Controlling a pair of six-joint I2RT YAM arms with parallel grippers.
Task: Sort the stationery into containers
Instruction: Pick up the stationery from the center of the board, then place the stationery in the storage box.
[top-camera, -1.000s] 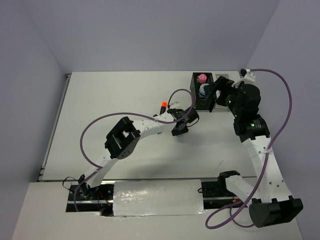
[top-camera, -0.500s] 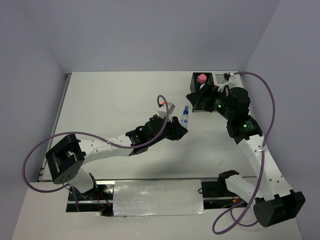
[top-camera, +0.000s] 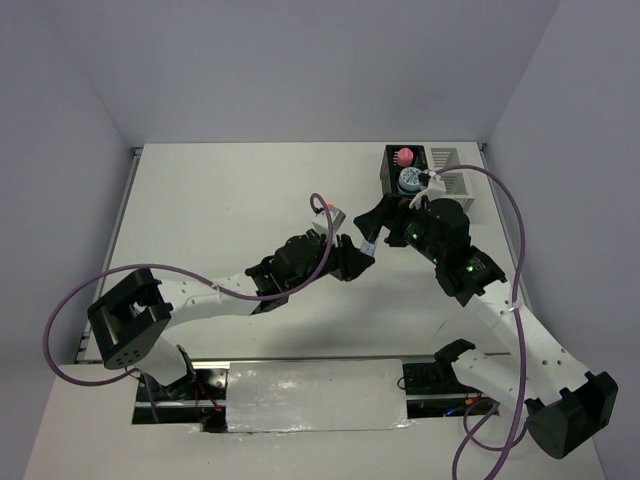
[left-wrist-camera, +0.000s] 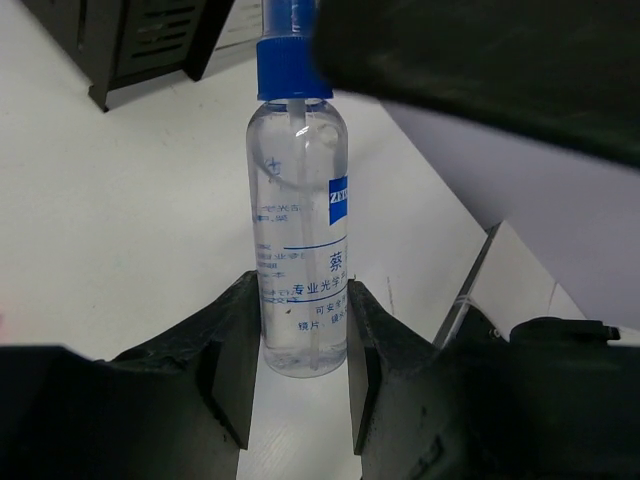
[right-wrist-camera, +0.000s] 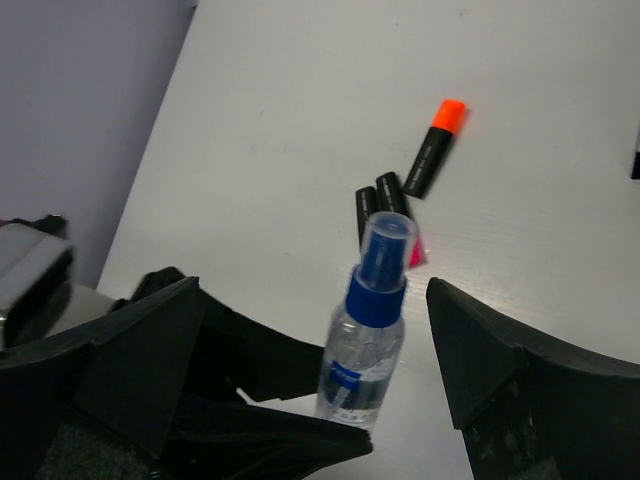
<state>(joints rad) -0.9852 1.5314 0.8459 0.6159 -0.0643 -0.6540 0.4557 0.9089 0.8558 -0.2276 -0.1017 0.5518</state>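
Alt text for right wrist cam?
A clear spray bottle with a blue cap, upright between the open fingers of the right gripper, its base held by the left gripper. Behind it on the table lie an orange-ended black marker and two more markers.

— What crowds the bottle (left-wrist-camera: 300, 250)?
— The left gripper (left-wrist-camera: 300, 365) clamps its base. The right gripper (right-wrist-camera: 312, 300) hangs by its cap, jaws spread wide, a gap each side.
— And around the bottle?
— Markers (right-wrist-camera: 390, 195) lie on the table (top-camera: 380, 310) near it, and the black box (top-camera: 392, 170) stands beyond it. On the bottle's near side, between the arms, there is bare table.
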